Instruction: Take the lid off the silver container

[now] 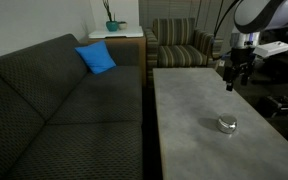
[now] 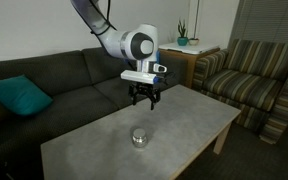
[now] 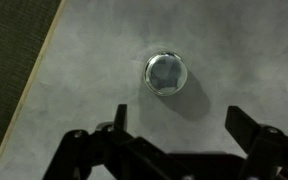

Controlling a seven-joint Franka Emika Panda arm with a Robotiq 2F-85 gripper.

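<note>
Grey stone-look coffee table (image 2: pixel 199 115) has the silver container (image 2: pixel 140 138) sitting mid-top with the lid (image 3: pixel 165 72) on it. The Panda arm reaches in over the table, wrist pointing straight down. The gripper (image 2: pixel 144 102) hangs above the pot, not touching it, fingers spread wide. The wrist view gives the lid's shiny dome from above. In an exterior view you also get the dark sofa (image 1: pixel 44 110) and blue cushion (image 1: pixel 97 58).

The arm (image 2: pixel 97 23) arches over and down, its gripper (image 2: pixel 144 103) hanging in the air pointing straight downward, fingers (image 3: pixel 119 120) spread wide apart
</note>
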